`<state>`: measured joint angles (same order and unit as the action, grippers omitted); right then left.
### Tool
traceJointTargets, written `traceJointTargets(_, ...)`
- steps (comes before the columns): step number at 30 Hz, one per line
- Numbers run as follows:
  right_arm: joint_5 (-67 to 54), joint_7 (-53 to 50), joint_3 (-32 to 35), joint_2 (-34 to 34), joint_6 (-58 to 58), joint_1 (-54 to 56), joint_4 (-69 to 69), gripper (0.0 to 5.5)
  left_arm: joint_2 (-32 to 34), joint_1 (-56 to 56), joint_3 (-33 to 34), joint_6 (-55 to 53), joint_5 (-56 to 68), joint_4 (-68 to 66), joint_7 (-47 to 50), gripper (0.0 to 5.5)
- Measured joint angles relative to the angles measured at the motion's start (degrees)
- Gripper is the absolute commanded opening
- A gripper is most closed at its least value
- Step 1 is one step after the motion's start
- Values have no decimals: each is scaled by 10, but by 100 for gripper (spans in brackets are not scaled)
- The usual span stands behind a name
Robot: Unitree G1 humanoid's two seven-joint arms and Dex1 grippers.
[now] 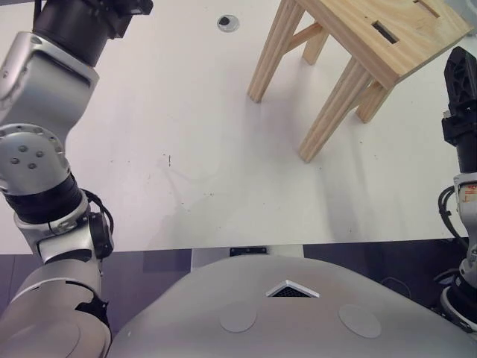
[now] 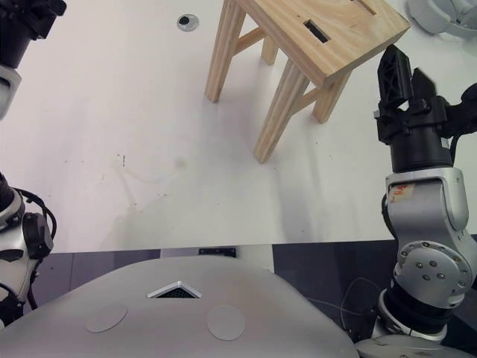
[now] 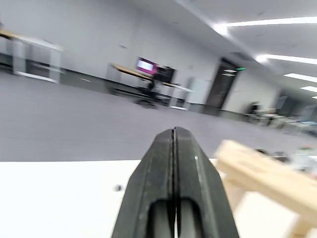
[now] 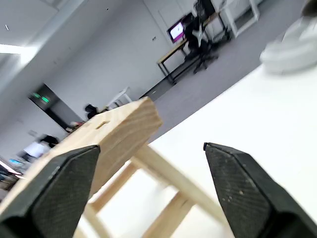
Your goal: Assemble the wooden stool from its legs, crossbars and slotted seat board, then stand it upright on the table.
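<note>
- The stool (image 2: 305,45) stands upright on the white tabletop (image 1: 186,134), far side, toward my right.
- Its slotted seat board (image 1: 358,19) faces up, with 1 dark slot (image 2: 316,31) plainly showing.
- The near leg (image 2: 279,119) and the left leg (image 2: 223,52) rest on the tabletop, and a crossbar (image 2: 253,39) runs between legs under the seat.
- My right jaws stand wide and hold nothing. The 2 black fingers (image 2: 393,74) point up just beside the seat's right corner and do not touch it.
- My left jaws are pressed together with nothing between them, fingers (image 3: 158,188) flush. They hang above the tabletop, well apart from the stool.
- A small round dark disc (image 2: 188,22) lies on the tabletop left of the stool.
- A pale rounded object (image 2: 447,15) sits at the far right edge.
</note>
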<state>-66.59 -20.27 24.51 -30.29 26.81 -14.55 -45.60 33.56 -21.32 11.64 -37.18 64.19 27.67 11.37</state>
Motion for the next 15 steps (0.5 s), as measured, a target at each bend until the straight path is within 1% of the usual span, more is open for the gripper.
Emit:
traceJointTargets(2, 123, 15, -30, -32, -15, 29, 1, 390, 1, 25, -23, 37, -91, 0, -7, 0)
traceJointTargets(3, 188, 26, -49, -50, -29, 59, 5, 390, 1, 38, -37, 59, -144, -3, -15, 0)
traceJointTargets(4, 264, 43, -71, -66, -49, 114, 22, 390, 1, 44, -55, 91, -219, -16, -23, 0)
traceJointTargets(5, 297, 49, -75, -73, -61, 148, 28, 390, 1, 44, -58, 108, -255, -31, -32, 0)
traceJointTargets(8, 350, 65, -79, -61, -70, 169, 47, 390, -9, 38, -59, 129, -308, -57, -58, 0)
traceJointTargets(12, 362, 101, -95, -27, -73, 192, 71, 390, -38, 34, -58, 138, -334, -65, -82, 0)
traceJointTargets(14, 354, 124, -100, -7, -70, 209, 94, 390, -58, 32, -69, 137, -351, -71, -88, 0)
traceJointTargets(15, 354, 128, -99, -7, -70, 212, 98, 390, -61, 30, -70, 136, -355, -72, -91, 0)
